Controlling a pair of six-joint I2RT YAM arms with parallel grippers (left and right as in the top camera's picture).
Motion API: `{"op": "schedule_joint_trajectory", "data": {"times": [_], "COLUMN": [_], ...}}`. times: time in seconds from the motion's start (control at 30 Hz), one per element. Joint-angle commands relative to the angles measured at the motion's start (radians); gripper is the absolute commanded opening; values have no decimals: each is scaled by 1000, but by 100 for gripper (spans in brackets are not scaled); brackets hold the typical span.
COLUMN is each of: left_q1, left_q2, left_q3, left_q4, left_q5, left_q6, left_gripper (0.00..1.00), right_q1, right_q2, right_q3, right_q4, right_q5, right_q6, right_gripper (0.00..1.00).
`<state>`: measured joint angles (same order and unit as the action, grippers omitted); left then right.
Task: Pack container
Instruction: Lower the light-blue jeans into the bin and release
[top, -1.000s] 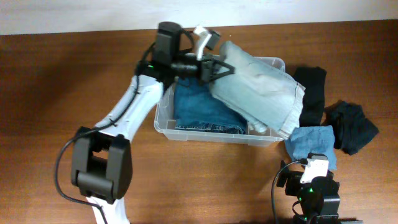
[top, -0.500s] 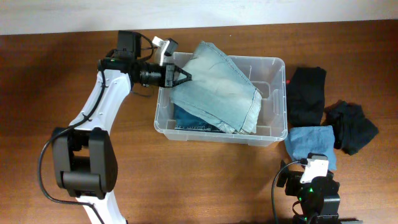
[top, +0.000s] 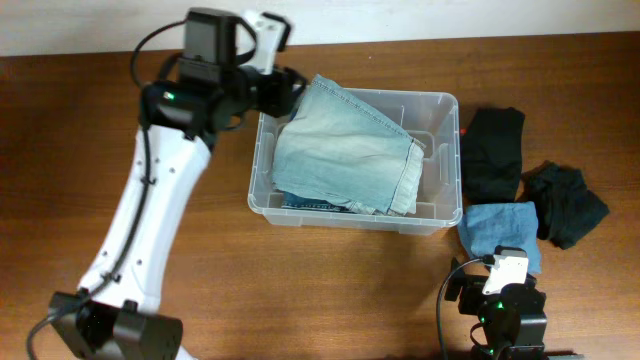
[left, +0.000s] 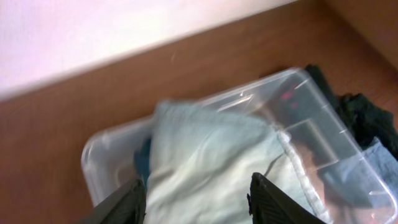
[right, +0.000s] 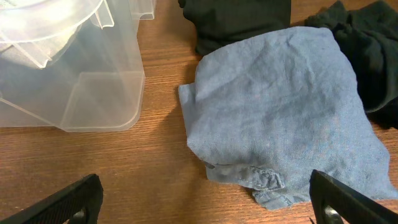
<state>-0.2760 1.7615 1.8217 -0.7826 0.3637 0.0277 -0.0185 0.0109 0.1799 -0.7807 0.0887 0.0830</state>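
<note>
The clear container (top: 441, 99) stands mid-table with dark blue jeans (top: 312, 204) on its floor. Folded light blue jeans (top: 345, 152) lie across them, filling the left and middle. My left gripper (top: 289, 88) hovers above the container's far left corner, open and holding nothing. In the blurred left wrist view its two fingers stand apart over the light jeans (left: 211, 155), with the container rim (left: 261, 88) beyond. My right gripper (right: 205, 205) is open low over the bare table near the front right. A light blue cloth (right: 280, 112) lies just ahead of it.
Right of the container lie a folded black garment (top: 497, 150), a crumpled black one (top: 567, 203) and the light blue cloth (top: 500, 230). The container's near right corner (right: 81, 81) shows in the right wrist view. A pale wall runs behind the table.
The left gripper dragged the light jeans leftward into the container, opened and let them go, then lifted back over the far left corner. The right arm has not moved.
</note>
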Motion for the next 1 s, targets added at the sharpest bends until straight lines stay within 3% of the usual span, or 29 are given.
{"op": "schedule_joint_trajectory", "data": {"times": [0.0,0.17,0.3,0.5,0.63,0.8,0.97], "left_q1": [-126,-171,-164,-154,-130,-72,17], "left_q2": [115,306,416,415,394,372,372], "left_q3": [-6,-6,-6,42,230,469,500], "left_q4": [35,8,-137,-373,-418,-489,-692], "left_q5": [-120,-178,-180,-339,-346,-377,-376], "left_q6": [109,100,98,51,37,49,-11], "left_gripper": [54,54,54,52,52,58,59], "right_q1": [-3,-3,-3,-3,-3,-3,-3], "right_q2": [-6,-6,-6,-6,-6,-6,-6], "right_q3": [-3,-3,-3,-3,-3,-3,-3], "right_q4": [-2,-2,-2,-2,-2,-2,-2], "right_q5": [2,2,2,2,2,2,2], "right_q6": [8,7,7,8,7,8,8], "right_gripper": [98,98,98,98,98,98,98]}}
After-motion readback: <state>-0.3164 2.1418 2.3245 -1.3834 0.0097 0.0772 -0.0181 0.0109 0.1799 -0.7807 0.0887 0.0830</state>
